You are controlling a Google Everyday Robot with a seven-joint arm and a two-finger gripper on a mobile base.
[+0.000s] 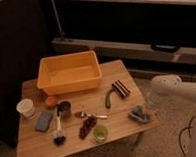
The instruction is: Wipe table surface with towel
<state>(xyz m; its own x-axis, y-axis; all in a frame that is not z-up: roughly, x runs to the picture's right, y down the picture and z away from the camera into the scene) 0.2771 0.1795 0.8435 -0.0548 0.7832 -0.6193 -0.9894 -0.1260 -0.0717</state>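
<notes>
A crumpled blue towel (139, 114) lies near the right front corner of the wooden table (40, 146). My white arm (174, 86) reaches in from the right edge of the view, beside the table's right end and a little above the towel. The gripper itself is down by the towel, at the end of the arm's rounded white links.
A large yellow bin (69, 70) stands at the back of the table. In front lie a white cup (26, 108), an orange item (51, 101), a metal cup (65, 108), a blue sponge (43, 121), a brush (59, 133), a spoon (88, 115), dark grapes (87, 127), a green cup (100, 133), a green vegetable (109, 98) and a dark striped block (121, 88). Dark shelving stands behind.
</notes>
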